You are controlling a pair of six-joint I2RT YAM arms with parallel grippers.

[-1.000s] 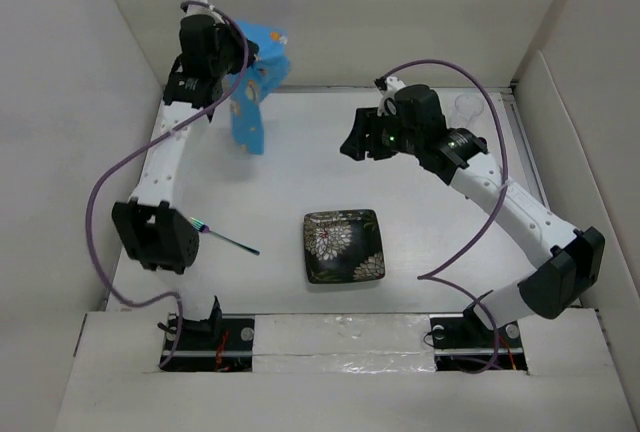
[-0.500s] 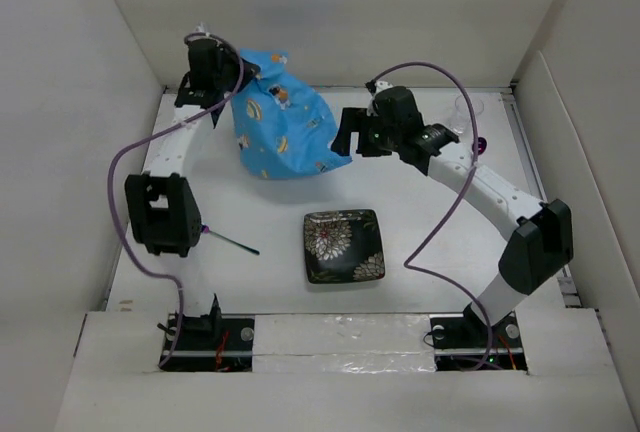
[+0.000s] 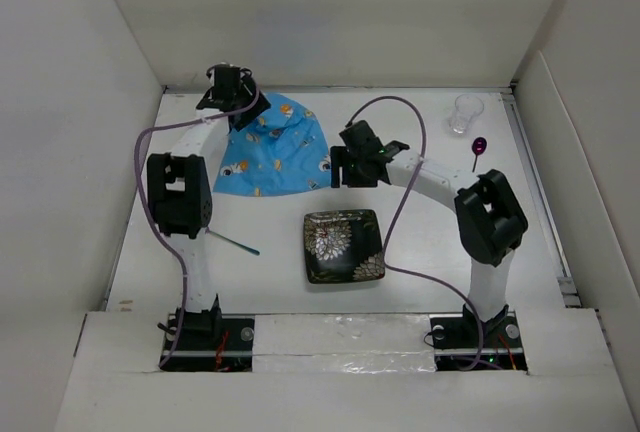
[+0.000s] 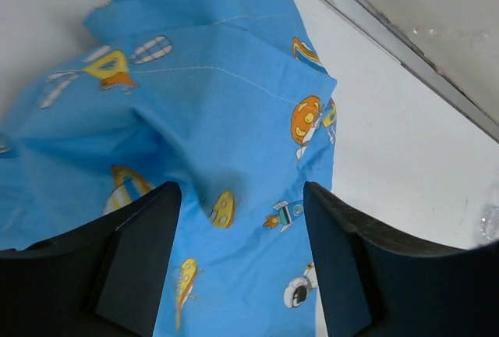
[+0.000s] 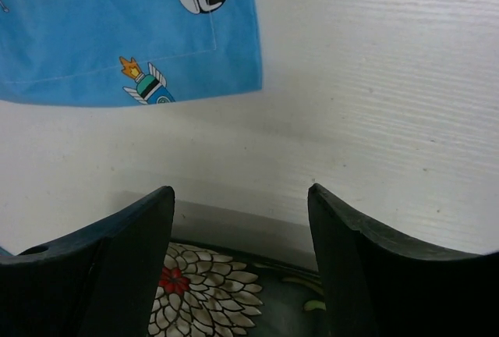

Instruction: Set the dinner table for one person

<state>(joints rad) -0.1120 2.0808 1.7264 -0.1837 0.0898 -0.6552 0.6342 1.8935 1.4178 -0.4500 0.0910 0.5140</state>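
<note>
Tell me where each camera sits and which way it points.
Top: fixed above and behind the robot, looking down on the table; shows the left arm and right arm whole.
Left wrist: rides on the left arm, looking down at the blue cloth; the left hand, open, frames it.
Right wrist: rides on the right arm, looking down at bare table, the cloth's corner and the plate; the right hand is open.
Shared: both wrist views see the blue cloth.

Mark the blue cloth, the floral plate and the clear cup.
blue cloth (image 3: 270, 147): top external view, middle of the spread fabric.
floral plate (image 3: 343, 245): top external view, centre of the dark dish.
clear cup (image 3: 466, 112): top external view, middle of its body.
</note>
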